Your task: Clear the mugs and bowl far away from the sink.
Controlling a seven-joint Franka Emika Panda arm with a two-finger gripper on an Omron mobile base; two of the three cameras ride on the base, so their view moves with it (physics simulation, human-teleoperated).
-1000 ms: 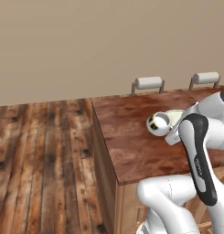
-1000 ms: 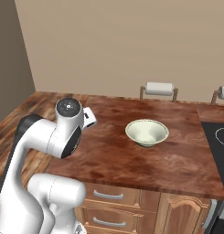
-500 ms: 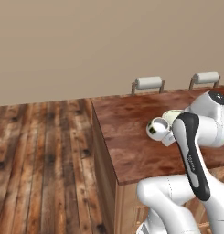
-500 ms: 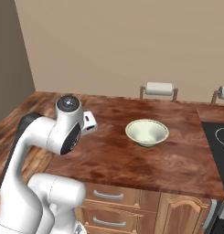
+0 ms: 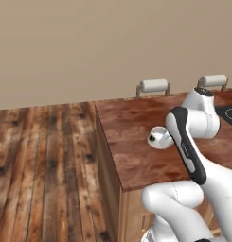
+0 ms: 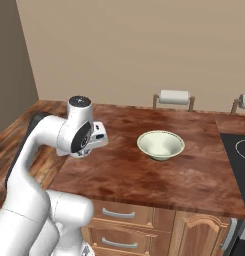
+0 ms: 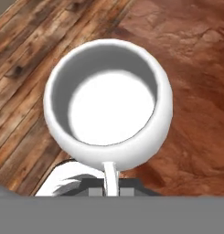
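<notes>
Now tool (image 7: 111,189) clamps white mug (image 7: 108,103) over counter (image 7: 186,91) edge.

No readable text, label, brand or number anywhere (not on any surface in view).

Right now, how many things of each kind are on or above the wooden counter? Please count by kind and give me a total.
Rounded white mug, held in the closed claw: 1
Wide pale green-cream bowl: 1
Total: 2
</notes>
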